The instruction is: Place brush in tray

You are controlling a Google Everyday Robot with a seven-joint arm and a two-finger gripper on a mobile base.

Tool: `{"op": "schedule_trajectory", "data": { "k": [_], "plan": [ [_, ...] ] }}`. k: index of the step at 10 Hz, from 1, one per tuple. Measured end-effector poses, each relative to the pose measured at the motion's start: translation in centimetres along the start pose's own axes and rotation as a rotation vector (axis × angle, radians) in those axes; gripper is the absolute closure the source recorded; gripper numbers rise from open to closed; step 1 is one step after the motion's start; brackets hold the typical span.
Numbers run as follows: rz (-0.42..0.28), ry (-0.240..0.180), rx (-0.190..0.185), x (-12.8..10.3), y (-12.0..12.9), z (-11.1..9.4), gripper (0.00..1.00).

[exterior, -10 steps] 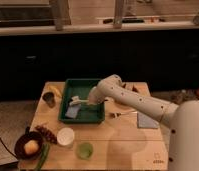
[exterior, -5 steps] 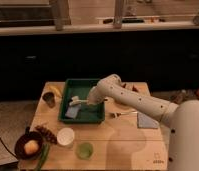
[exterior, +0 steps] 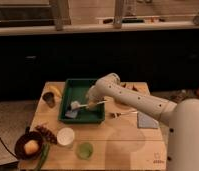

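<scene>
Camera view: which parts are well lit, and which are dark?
Camera view: warm light covers the table and the tray; the area behind them is nearly black; the gripper, over the tray by the brush, is lit too.

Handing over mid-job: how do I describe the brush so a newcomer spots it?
On the wooden table, find the dark green tray. The brush is inside it, beside the hand over the tray's right side. Its white rounded head and long cream handle distinguish it from the thin metal fork right of the tray.
</scene>
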Motion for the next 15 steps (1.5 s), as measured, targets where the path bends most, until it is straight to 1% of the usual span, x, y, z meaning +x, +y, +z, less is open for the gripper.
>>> {"op": "schedule_trajectory", "data": {
  "k": [5, 9, 10, 12, 13, 15],
  "plan": [
    [-0.01, 0.006, 0.0, -0.1, -0.5, -0.5, 0.2],
    [-0.015, -0.001, 0.001, 0.1, -0.7, -1.6, 0.2],
    [-0.011, -0.007, -0.001, 0.6, -0.6, -2.3, 0.2],
    [-0.001, -0.009, 0.002, 1.4, -0.5, -3.2, 0.2],
    [0.014, -0.007, 0.009, 2.4, -0.5, -4.1, 0.2],
    [0.029, -0.007, 0.021, 3.1, -0.7, -5.3, 0.2]
  ]
}}
